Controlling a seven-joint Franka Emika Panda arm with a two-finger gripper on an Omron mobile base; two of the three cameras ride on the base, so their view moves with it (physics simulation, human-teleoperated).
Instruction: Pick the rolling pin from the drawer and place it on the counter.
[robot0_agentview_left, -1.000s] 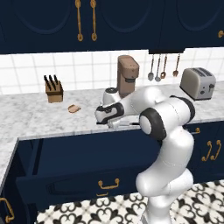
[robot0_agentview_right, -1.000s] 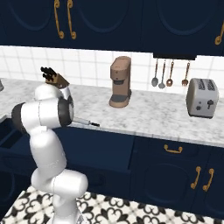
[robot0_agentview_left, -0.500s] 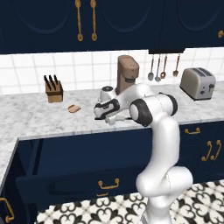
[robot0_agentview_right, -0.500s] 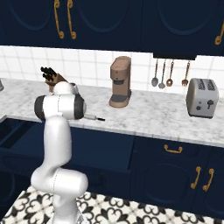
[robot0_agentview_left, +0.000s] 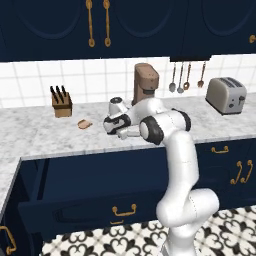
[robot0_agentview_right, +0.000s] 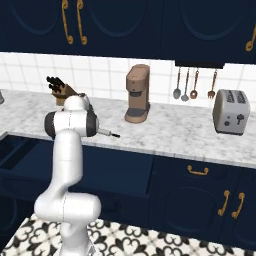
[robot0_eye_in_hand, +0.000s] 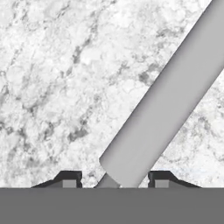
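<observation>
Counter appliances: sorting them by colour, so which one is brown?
The coffee maker, standing mid-counter against the tiled wall; the toaster further right is silver-grey.

Rolling pin over counter, between jaws; drawer below

The counter looks like polished speckled marble, white veined with grey. The rolling pin has a smooth, matt pale barrel. The drawer front is satin navy paint.
</observation>
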